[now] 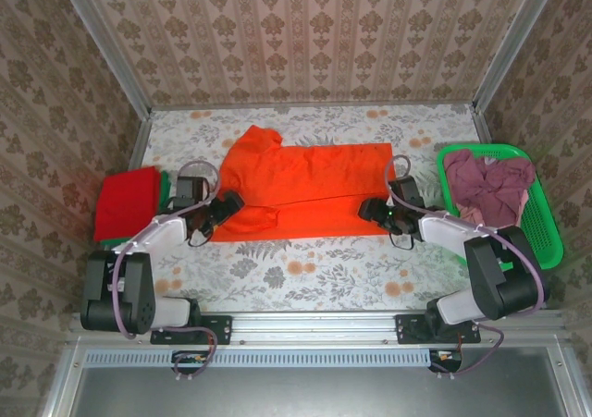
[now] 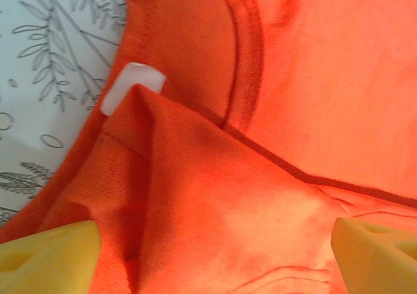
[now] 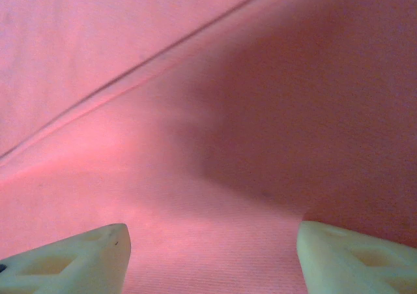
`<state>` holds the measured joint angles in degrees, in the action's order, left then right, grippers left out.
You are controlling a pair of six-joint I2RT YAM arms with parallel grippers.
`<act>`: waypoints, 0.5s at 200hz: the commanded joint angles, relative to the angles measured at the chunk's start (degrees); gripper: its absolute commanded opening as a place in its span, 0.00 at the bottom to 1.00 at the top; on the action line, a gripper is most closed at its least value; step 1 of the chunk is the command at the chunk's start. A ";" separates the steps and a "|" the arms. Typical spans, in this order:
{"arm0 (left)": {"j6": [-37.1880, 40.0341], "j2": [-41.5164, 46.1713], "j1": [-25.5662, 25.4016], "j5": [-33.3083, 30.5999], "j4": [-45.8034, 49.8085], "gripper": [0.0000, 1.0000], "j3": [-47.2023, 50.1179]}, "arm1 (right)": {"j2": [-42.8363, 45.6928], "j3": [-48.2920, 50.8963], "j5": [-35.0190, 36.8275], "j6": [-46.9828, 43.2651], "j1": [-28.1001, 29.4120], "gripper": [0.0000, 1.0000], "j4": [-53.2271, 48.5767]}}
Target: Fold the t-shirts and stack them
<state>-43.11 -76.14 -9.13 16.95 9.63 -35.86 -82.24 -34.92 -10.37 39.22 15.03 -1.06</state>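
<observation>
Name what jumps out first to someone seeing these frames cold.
The bright orange t-shirt lies spread across the table's middle, with the left gripper and right gripper open at its left and right ends. Next come the folded red t-shirt at the left edge, and the green basket of mauve t-shirts on the right.

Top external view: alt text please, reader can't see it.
An orange t-shirt lies spread across a floral-patterned table, with the left gripper and right gripper over its near edge, one toward each end. A folded red t-shirt sits at the left; a green basket of mauve t-shirts sits at the right.
</observation>
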 commanded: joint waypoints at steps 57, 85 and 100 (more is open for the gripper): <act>-3.76 -5.16 -2.63 -0.46 0.04 0.89 -4.93 | -13.08 -10.83 -4.54 5.75 13.23 0.68 12.92; -1.18 -9.39 -1.75 -0.06 -0.92 0.89 -7.60 | -19.83 -17.25 -6.05 7.00 18.09 0.68 14.93; -0.57 -10.42 -0.70 -0.26 -1.69 0.89 -7.81 | -23.38 -20.48 -6.58 7.24 19.78 0.68 15.40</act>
<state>-45.30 -85.34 -11.44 16.69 9.67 -41.65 -101.32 -50.17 -14.50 44.47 32.34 10.61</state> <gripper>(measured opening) 0.888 0.685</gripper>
